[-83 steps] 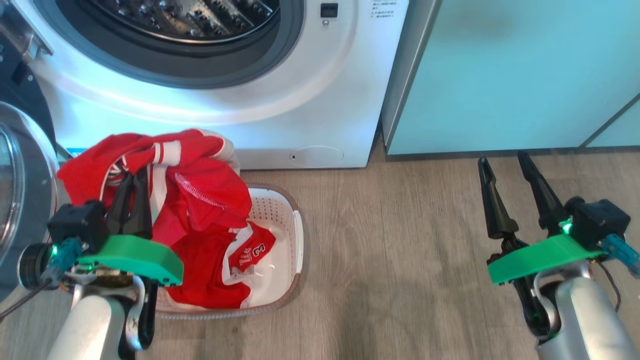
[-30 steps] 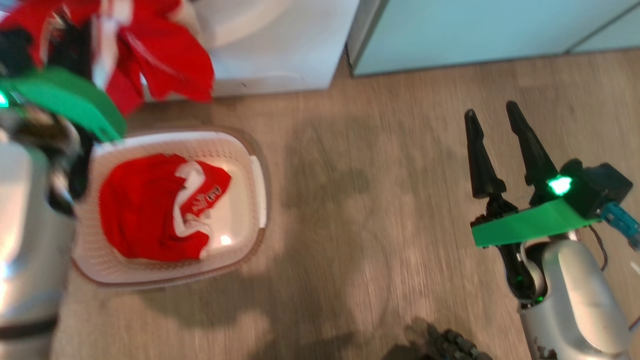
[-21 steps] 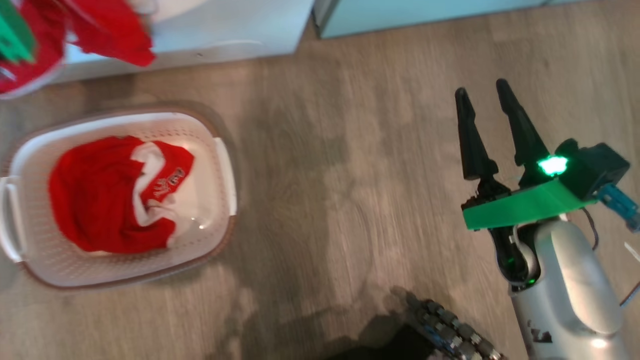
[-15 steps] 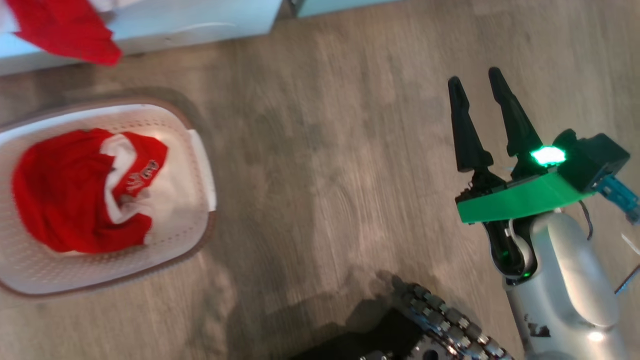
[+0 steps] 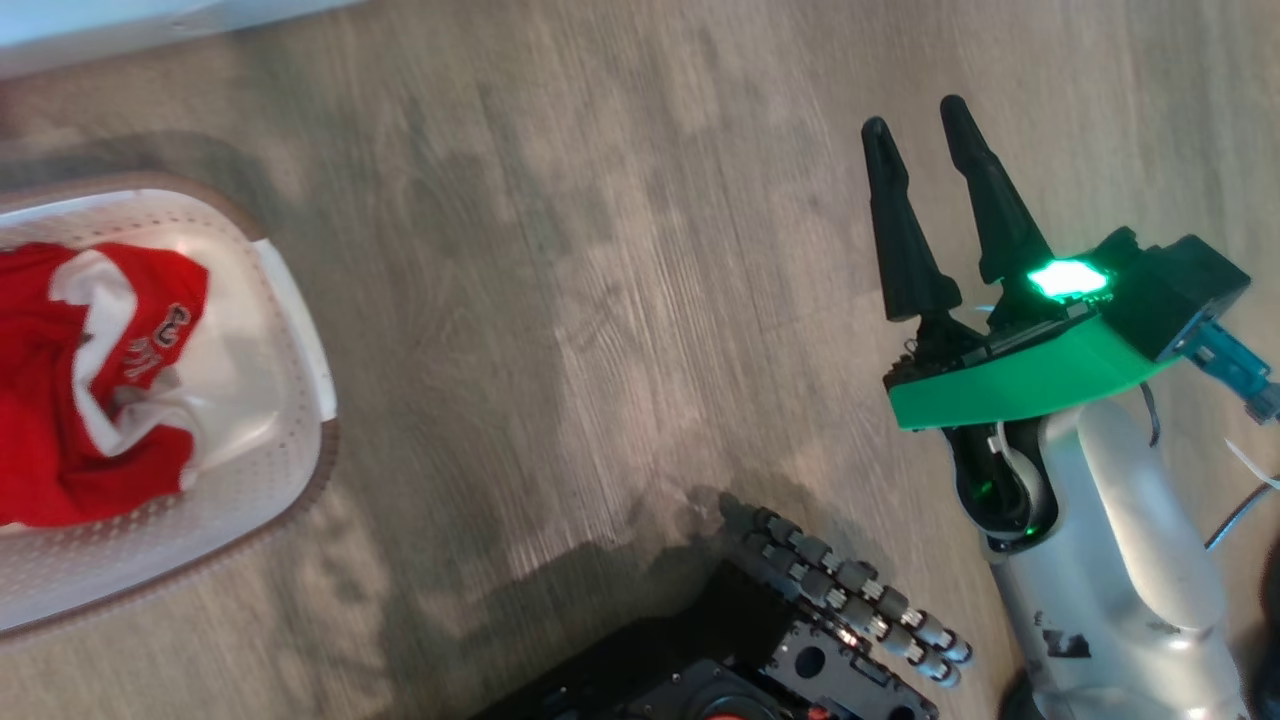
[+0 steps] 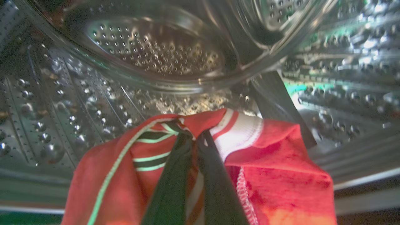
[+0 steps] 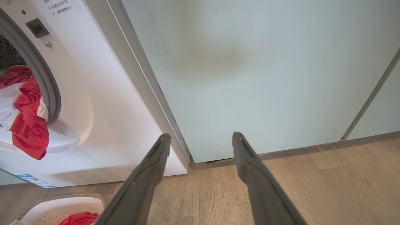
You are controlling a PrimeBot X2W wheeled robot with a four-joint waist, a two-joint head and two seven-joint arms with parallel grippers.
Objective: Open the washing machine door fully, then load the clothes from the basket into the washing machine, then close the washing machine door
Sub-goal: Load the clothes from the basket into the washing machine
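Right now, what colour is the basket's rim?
Brown, round the cream-white basket; best in the head view.

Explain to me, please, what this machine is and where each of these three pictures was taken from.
It is a wheeled robot with two arms, each ending in a two-fingered gripper. The head camera looks down at the wooden floor. There the right gripper hangs open and empty, and the basket holds one red garment. The left wrist camera looks along the left gripper, which is shut on a red jersey and reaches into the steel drum. The right wrist camera looks at the washing machine, with red cloth draped over the lip of its opening, and at the mint-green cabinet beside it.
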